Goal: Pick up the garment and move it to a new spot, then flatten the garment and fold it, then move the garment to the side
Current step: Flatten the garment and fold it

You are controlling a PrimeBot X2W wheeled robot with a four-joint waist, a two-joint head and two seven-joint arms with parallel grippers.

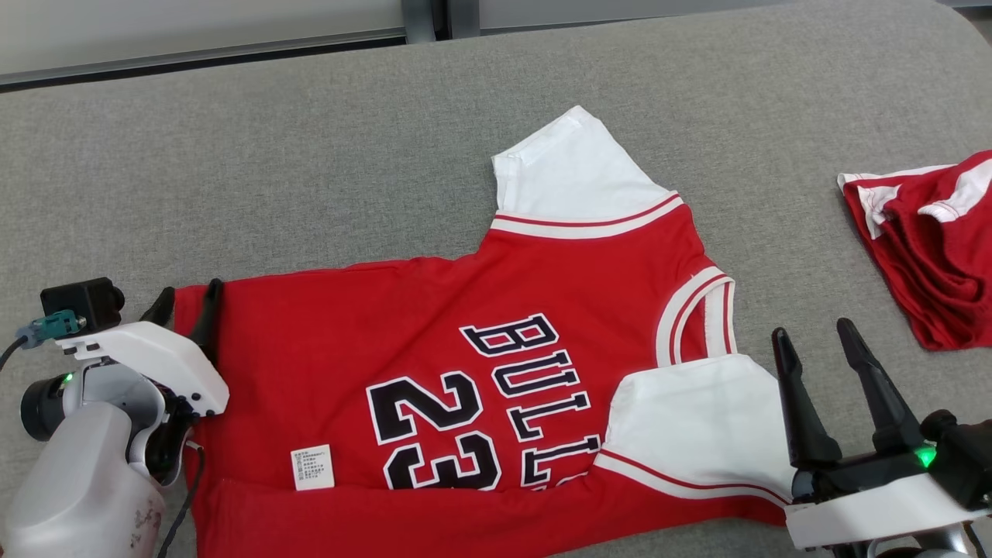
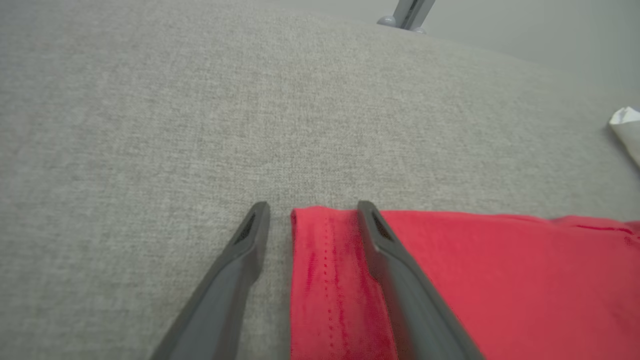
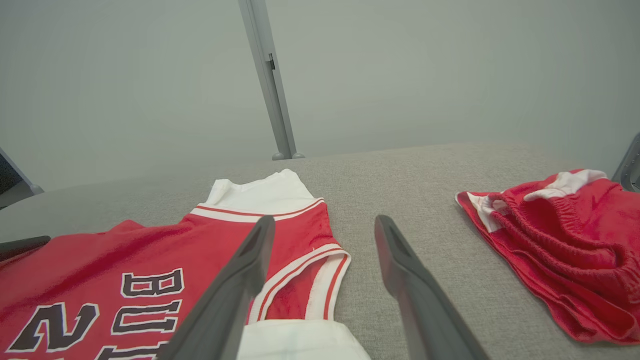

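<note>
The jersey [image 1: 434, 310] lies lengthwise, hem toward my left. My open left fingers [image 1: 211, 310] straddle its hem corner; my open right fingers [image 1: 794, 395] hover beside its sleeve.

left tool [image 1: 191, 291]: dark fingers [image 1: 209, 316], white shell [image 1: 155, 353], black camera [image 1: 81, 302], teal plug [image 1: 50, 325] | right tool [image 1: 812, 329]: green light [image 1: 924, 456]

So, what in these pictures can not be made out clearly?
- Care label on the red jersey, head view: print too small.
- End of BULLS and part of 23, head view: hidden under the jersey's folded edge.
- Red shorts, head view: cut off by the right edge.
- Left gripper, left wrist view: contact with the hem unclear.
</note>
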